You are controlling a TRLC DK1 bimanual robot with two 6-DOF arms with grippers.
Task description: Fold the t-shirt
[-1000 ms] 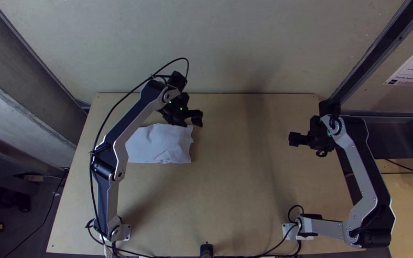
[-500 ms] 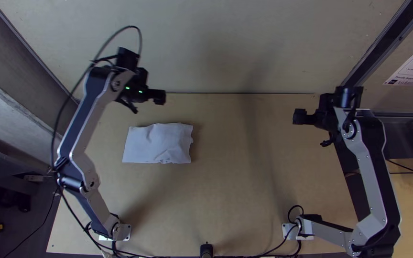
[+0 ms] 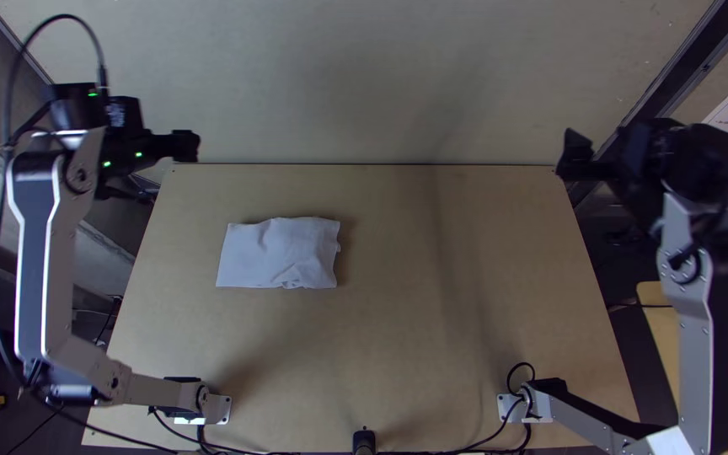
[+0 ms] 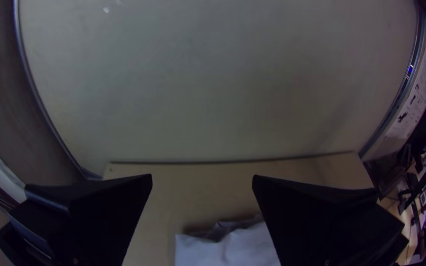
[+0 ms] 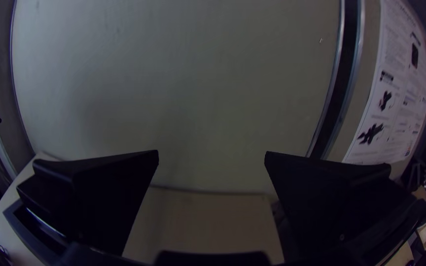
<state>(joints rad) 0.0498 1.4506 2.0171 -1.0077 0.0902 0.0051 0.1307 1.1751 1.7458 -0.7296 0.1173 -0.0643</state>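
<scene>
On the light wooden table [image 3: 398,354], a white t-shirt [image 3: 280,253], folded into a compact rectangle. Lies left of the table's middle, closer to the far edge than to the near one. Looks smooth and flat toward its left end and rumpled toward its right, with soft creases and an uneven right edge.

At upper left in the top view, by the table's far left corner, the left gripper [image 3: 170,171], well apart from the t-shirt. Open, with a wide gap between flat black fingers [image 4: 99,216]. Through that gap in the left wrist view, part of the t-shirt, with a small shadowed fold along one edge.

Near the far right corner, the right gripper [image 3: 597,194], also well apart from the t-shirt. Open too, with black fingers [image 5: 104,202] spread wide in the right wrist view. Between them, a stretch of tabletop and the pale wall [image 5: 188,98] behind it. Off to one side, a printed white poster [image 5: 395,93]. Along the near edge in the top view, thin black cables [image 3: 521,364].
</scene>
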